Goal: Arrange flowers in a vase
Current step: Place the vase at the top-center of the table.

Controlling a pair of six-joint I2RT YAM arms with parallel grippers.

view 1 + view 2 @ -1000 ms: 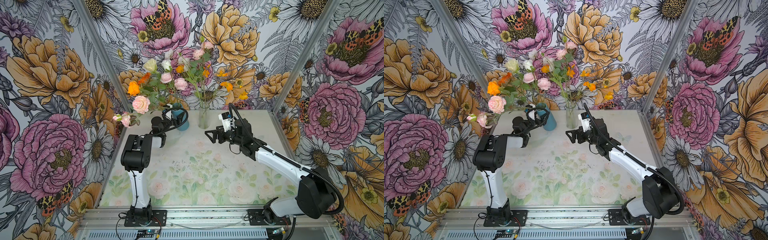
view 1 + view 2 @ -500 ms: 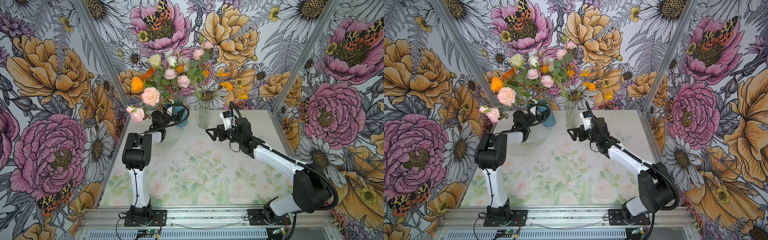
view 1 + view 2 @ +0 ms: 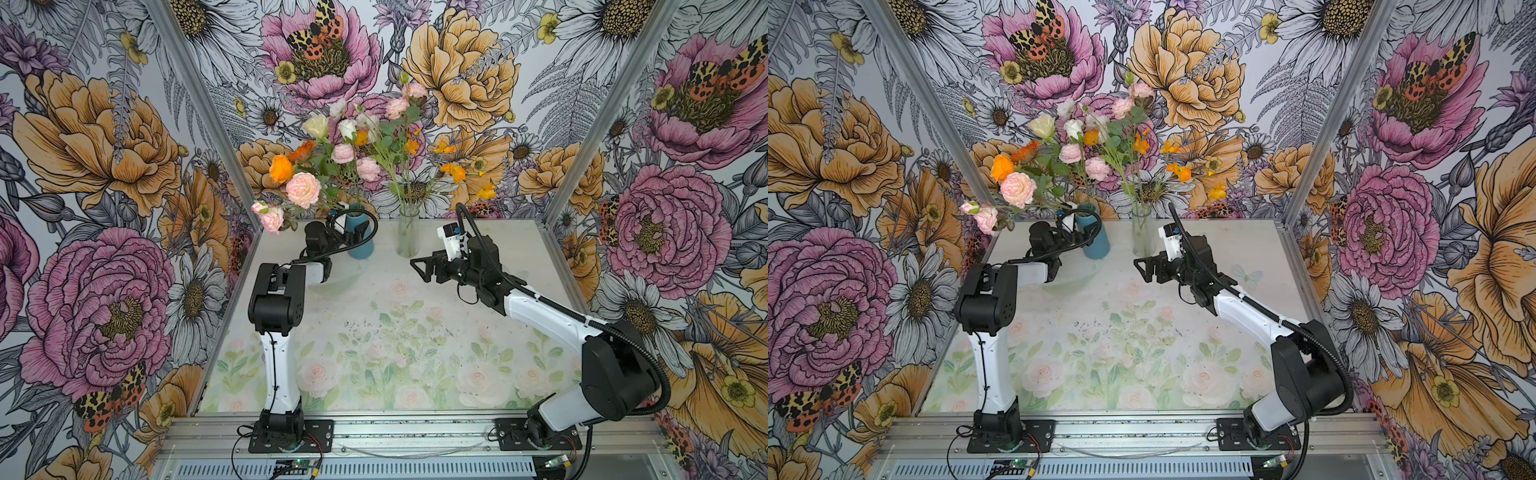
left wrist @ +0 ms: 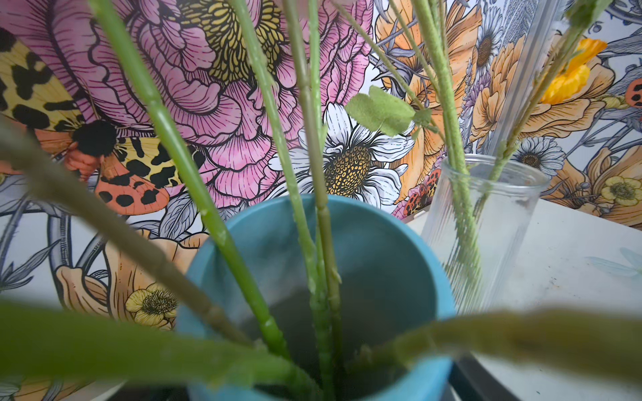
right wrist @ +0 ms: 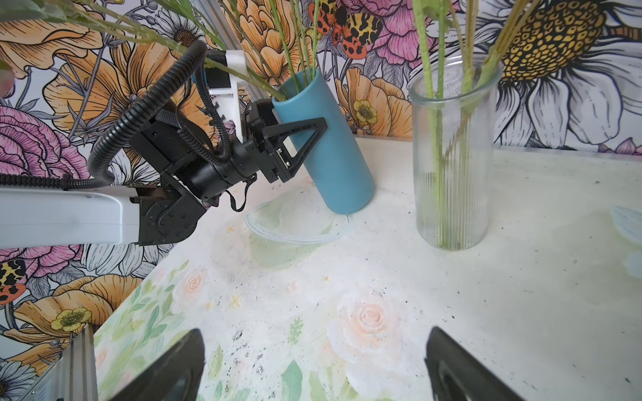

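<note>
Flowers (image 3: 303, 189) stand in two vases at the back of the table (image 3: 498, 257).
One blue vase (image 3: 360, 245), tilted, carries pink, cream and orange heads. One ribbed glass vase (image 3: 408, 237), upright and near it, carries orange, yellow and pink. The heads overlap, so I cannot count them. Left claw (image 3: 358, 232) is clamped across the blue vase. Right claw (image 3: 417, 269) has its fingers wide apart, holding nothing, near the glass vase. One pale shape is printed on the table top at the blue vase's foot.
</note>
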